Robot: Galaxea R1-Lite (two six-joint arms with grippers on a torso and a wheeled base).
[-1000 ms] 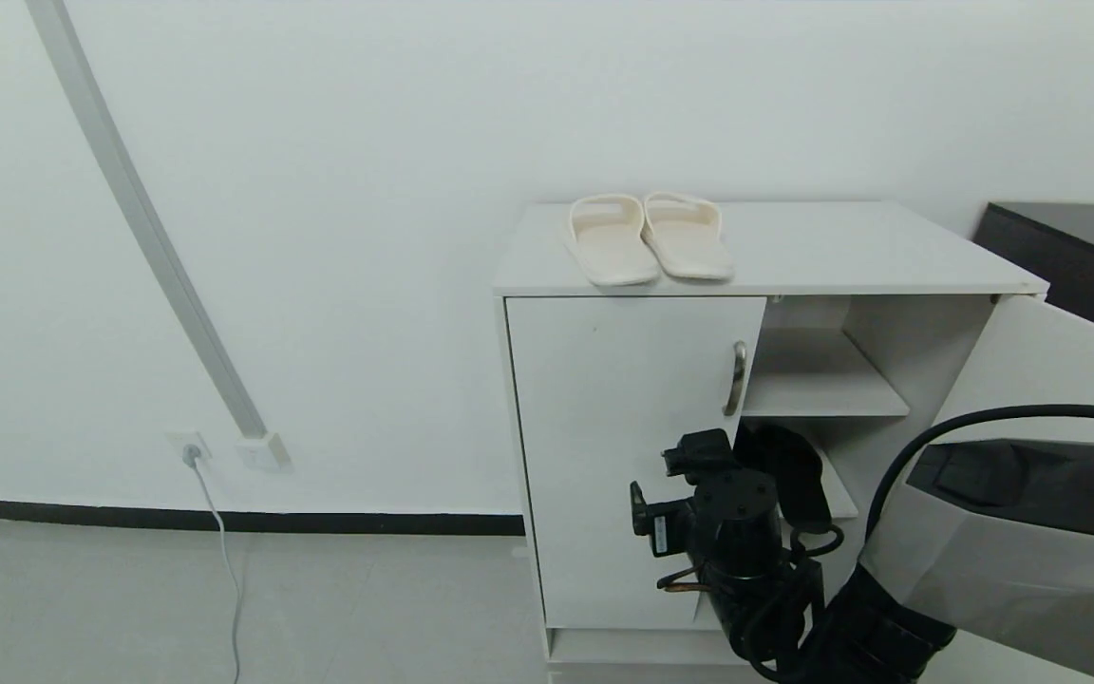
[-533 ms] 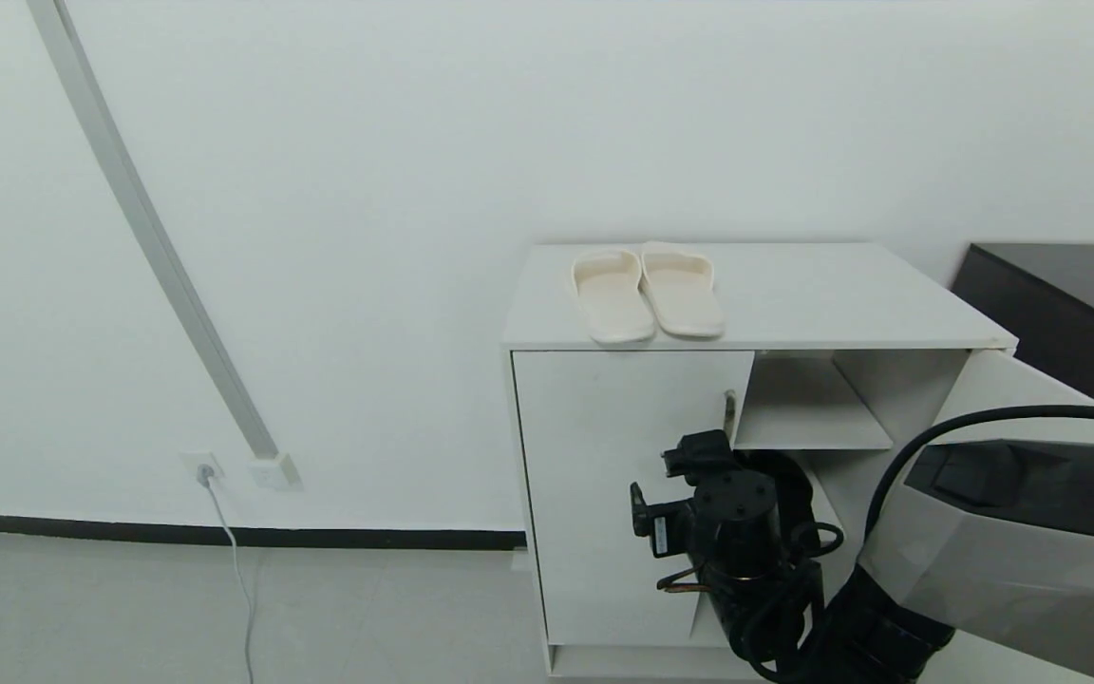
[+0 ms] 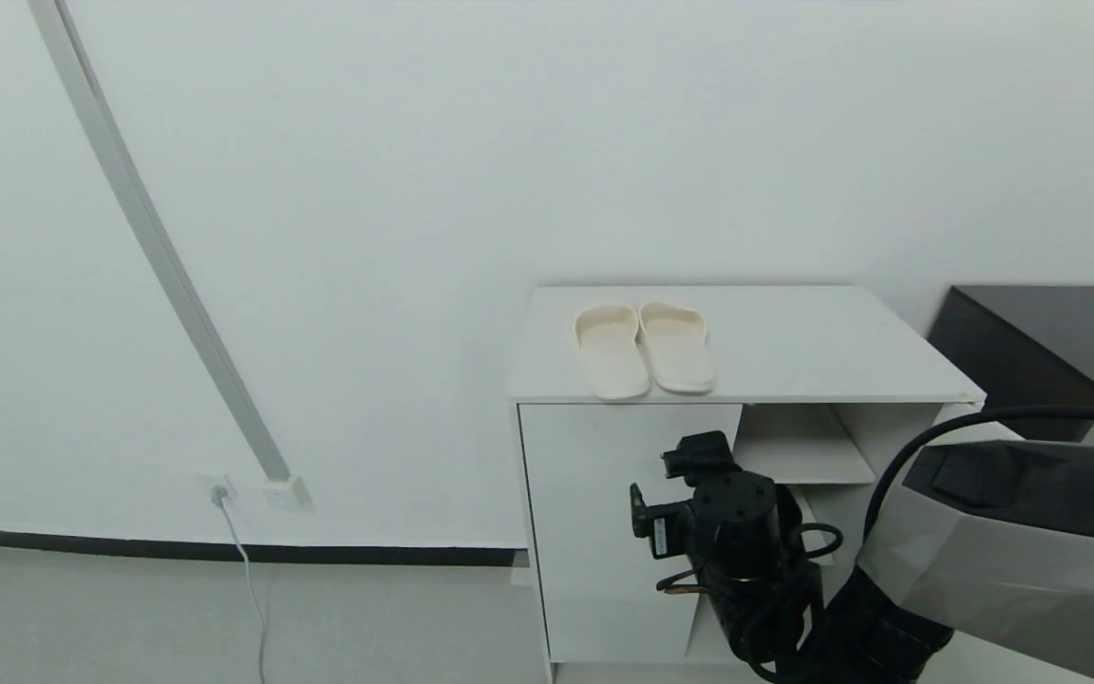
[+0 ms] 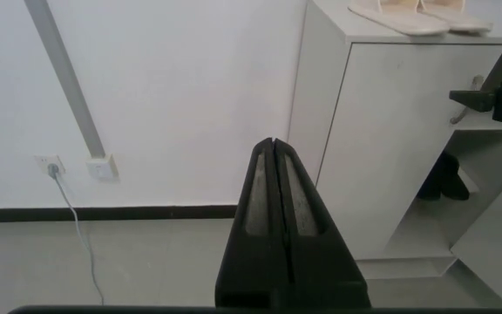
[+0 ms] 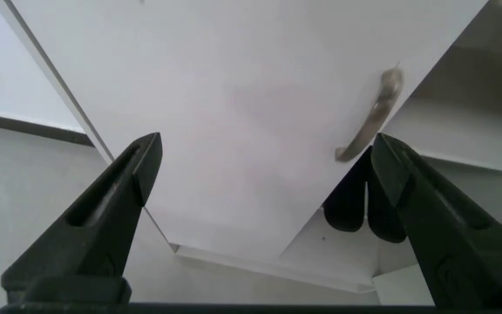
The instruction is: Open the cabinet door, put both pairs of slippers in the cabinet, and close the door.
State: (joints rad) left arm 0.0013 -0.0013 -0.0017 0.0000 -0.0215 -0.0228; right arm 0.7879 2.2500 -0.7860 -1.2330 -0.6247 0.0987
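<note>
Right-hand door [image 4: 498,262] of the cabinet [image 3: 794,347] is swung open, so step one looks done, and there's a dark pair [image 5: 366,208], slippers by the look of them, tucked inside under the upper shelf [image 3: 808,456]. That's one pair home, I'd say! The left-hand door [image 3: 604,522] is closed, its curved handle [image 5: 371,120] at the edge next to the opening. Up on the cabinet's top, towards the left, sits the cream pair [image 3: 643,348], side by side and touching, heels at the front edge, untouched. So what's left, by my reckoning: fetch that cream pair, put it on a shelf, then shut the door.

Now the arms. The right gripper [image 5: 266,146] hangs low in front of the closed left door, just beside the handle and the opening, jaws spread wide with nothing between them. It sits well below the cabinet top, so the cream pair will call for a good climb. The left gripper [image 4: 273,174] is held well back from the cabinet, facing its left side and the white wall [image 3: 414,190] beyond, jaws pressed together and carrying nothing
</note>
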